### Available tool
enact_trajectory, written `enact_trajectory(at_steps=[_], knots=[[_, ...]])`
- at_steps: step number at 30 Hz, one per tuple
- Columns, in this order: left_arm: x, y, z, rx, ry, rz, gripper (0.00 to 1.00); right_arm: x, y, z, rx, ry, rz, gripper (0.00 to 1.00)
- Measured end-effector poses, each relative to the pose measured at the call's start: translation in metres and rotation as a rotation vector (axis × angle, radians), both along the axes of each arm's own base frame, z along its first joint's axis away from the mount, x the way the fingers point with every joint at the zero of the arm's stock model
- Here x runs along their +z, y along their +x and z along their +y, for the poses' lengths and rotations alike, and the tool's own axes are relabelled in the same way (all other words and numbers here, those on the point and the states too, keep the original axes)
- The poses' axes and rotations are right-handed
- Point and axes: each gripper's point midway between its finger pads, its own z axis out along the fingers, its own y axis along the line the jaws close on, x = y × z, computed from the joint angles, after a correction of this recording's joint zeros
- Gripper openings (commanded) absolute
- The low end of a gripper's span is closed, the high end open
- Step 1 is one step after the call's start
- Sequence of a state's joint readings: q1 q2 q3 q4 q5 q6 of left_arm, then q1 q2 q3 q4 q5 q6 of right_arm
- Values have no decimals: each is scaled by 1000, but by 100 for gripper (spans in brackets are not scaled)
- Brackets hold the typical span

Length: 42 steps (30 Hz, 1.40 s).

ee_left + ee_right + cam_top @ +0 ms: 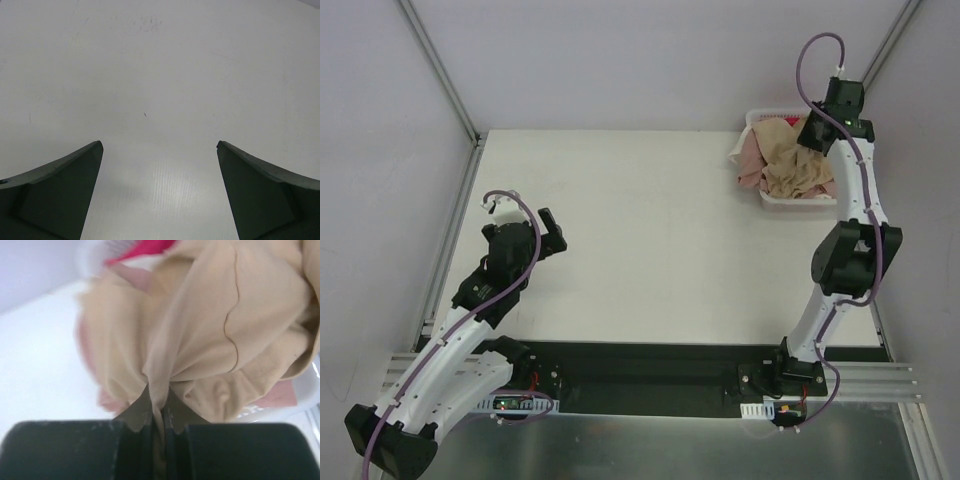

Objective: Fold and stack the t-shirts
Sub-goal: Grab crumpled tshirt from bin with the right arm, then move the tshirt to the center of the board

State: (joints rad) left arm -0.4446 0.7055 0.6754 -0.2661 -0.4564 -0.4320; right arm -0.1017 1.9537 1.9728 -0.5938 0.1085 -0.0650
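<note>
A tan-beige t-shirt (pixel 798 163) lies bunched in the white basket (pixel 798 201) at the table's far right, over a dusty pink t-shirt (pixel 750 158) that hangs over the basket's left rim. My right gripper (pixel 814 133) is over the basket, shut on a fold of the tan shirt; in the right wrist view the cloth (pixel 200 340) is pinched between the fingers (pixel 136 412) and fans out beyond them, with pink cloth (pixel 280 396) at its edges. My left gripper (pixel 553 235) is open and empty above bare table at the left; its fingertips (pixel 85 165) stand wide apart.
Grey walls and a metal frame post (pixel 440 70) close the table's back and left. The black base rail (pixel 650 375) runs along the near edge.
</note>
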Motion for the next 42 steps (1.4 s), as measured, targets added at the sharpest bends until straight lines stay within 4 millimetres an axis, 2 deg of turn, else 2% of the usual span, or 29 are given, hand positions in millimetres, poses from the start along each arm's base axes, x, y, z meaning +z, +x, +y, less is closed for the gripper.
enact_trajectory(at_steps=[3, 7, 9, 11, 13, 15, 19, 22, 25, 27, 28, 30, 31, 33, 34, 35, 37, 39, 41, 42], knots=[[1, -2, 0, -2, -5, -8, 99, 68, -13, 28, 61, 125, -173, 1], [4, -2, 1, -1, -11, -18, 99, 179, -54, 72, 191, 278, -446, 1], [4, -3, 1, -1, -11, -19, 99, 236, -83, 104, 296, 337, -572, 1], [4, -3, 1, -1, -11, -18, 99, 280, -115, 148, 445, 393, -664, 1], [3, -3, 1, -1, -10, -17, 99, 310, -148, 196, 615, 457, -709, 1], [2, -3, 1, -1, -9, -16, 99, 327, -179, 240, 781, 523, -716, 1], [1, -3, 1, 0, -10, -13, 99, 333, -214, 300, 1006, 624, -668, 1], [2, -4, 1, 2, -18, -18, 99, 322, -224, 336, 1107, 688, -600, 1], [3, -5, 1, 6, -31, -26, 99, 307, -221, 365, 1164, 744, -523, 1], [5, -6, 2, 9, -39, -33, 99, 295, -214, 374, 1166, 764, -484, 5], [5, -6, 2, 10, -42, -36, 99, 285, -209, 377, 1157, 771, -459, 11], [8, -7, 3, 18, -48, -47, 99, 258, -199, 376, 1126, 777, -408, 17], [10, -8, 5, 26, -49, -54, 99, 234, -196, 372, 1096, 779, -361, 23], [12, -8, 7, 37, -54, -65, 99, 182, -189, 357, 1009, 773, -257, 35], [12, -9, 8, 40, -57, -67, 99, 149, -181, 343, 943, 759, -206, 56], [11, -9, 8, 42, -60, -67, 99, 112, -172, 324, 847, 727, -150, 65], [10, -9, 7, 45, -66, -61, 99, 35, -156, 277, 630, 613, -26, 76], [4, -9, 6, 51, -73, -38, 99, -20, -154, 233, 444, 475, 87, 83], [-5, -10, 5, 61, -80, -1, 99, -50, -164, 201, 330, 329, 176, 91], [-11, -11, 5, 68, -83, 24, 99, -54, -167, 191, 300, 264, 188, 93]])
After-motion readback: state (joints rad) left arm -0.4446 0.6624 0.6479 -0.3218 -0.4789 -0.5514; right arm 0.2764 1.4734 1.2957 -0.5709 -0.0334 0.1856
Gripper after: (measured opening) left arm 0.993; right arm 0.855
